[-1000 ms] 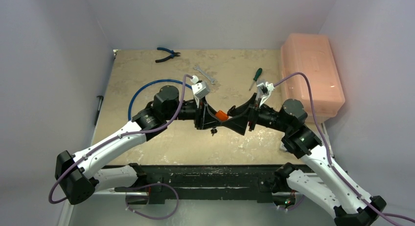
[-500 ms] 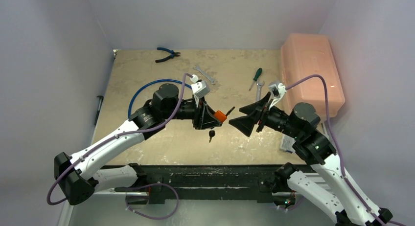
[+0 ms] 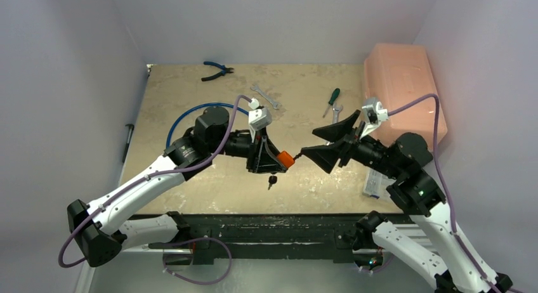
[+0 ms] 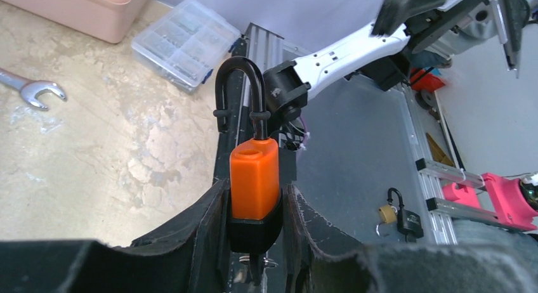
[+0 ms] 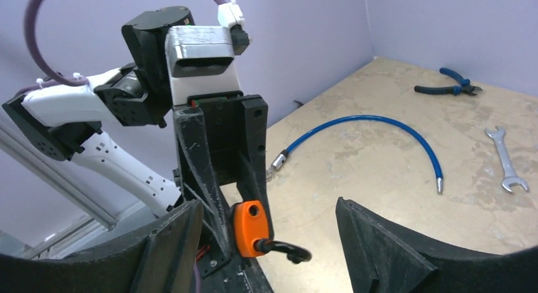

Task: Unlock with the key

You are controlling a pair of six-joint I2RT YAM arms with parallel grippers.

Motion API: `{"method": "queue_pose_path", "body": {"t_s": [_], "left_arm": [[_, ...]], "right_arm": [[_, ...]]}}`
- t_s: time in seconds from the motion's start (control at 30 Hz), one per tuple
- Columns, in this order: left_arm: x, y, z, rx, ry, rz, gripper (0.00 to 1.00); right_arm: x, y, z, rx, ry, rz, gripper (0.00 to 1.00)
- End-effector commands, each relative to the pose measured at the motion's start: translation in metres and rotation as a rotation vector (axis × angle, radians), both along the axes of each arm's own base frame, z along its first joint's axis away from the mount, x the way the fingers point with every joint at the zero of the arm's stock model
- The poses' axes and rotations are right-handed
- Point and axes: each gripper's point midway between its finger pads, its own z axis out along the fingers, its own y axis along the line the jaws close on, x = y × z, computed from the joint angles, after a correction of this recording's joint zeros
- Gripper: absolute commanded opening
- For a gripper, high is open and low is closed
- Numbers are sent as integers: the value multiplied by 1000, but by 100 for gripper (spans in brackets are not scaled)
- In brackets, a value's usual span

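The left end effector (image 4: 255, 207) is closed on an orange padlock (image 4: 254, 179). The padlock is clamped by its lower body between the two black fingers and held above the desk (image 4: 95, 166). Its black shackle (image 4: 236, 68) juts out past the fingertips. One leg of the shackle is seated in the body, and the other is seen lifted free of its hole. A key (image 3: 271, 179) is seen hanging just beneath this end effector, at the padlock's base.

The right end effector (image 5: 265, 210) is spread wide, with nothing gripped. It is pointed at the shackle end of the padlock, near it but not touching. Behind the left end effector, a blue cable (image 5: 380, 125), a wrench (image 5: 507, 160) and pliers (image 5: 450, 84) are laid on the desk.
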Motion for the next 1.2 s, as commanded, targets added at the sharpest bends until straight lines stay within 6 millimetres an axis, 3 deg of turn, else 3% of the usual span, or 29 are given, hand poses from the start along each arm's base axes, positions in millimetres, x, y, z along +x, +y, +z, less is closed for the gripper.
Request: {"method": "queue_pose_path", "body": {"t_s": [0.0, 0.23, 0.37, 0.63, 0.77, 0.87, 0.97, 1.17], "left_arm": [[-15, 5, 55, -149, -91, -61, 0], [-13, 4, 61, -171, -105, -50, 0], [-10, 3, 65, -181, -115, -37, 0], [-1, 4, 67, -184, -125, 10, 0], [4, 5, 67, -184, -131, 45, 0], [7, 5, 65, -181, -132, 53, 0], [8, 3, 63, -175, -125, 55, 0], [11, 1, 66, -195, -146, 55, 0]], "right_arm": [[-12, 14, 15, 20, -66, 121, 81], [-9, 27, -5, -13, -1, 190, 61], [-11, 27, -7, -1, 7, 197, 48], [-8, 27, -17, -8, 44, 184, 33], [-6, 28, -19, -6, 62, 178, 21], [-7, 29, -21, -8, 77, 187, 28], [-6, 32, -25, -16, 96, 205, 49], [-7, 39, -32, 0, 125, 244, 54]]}}
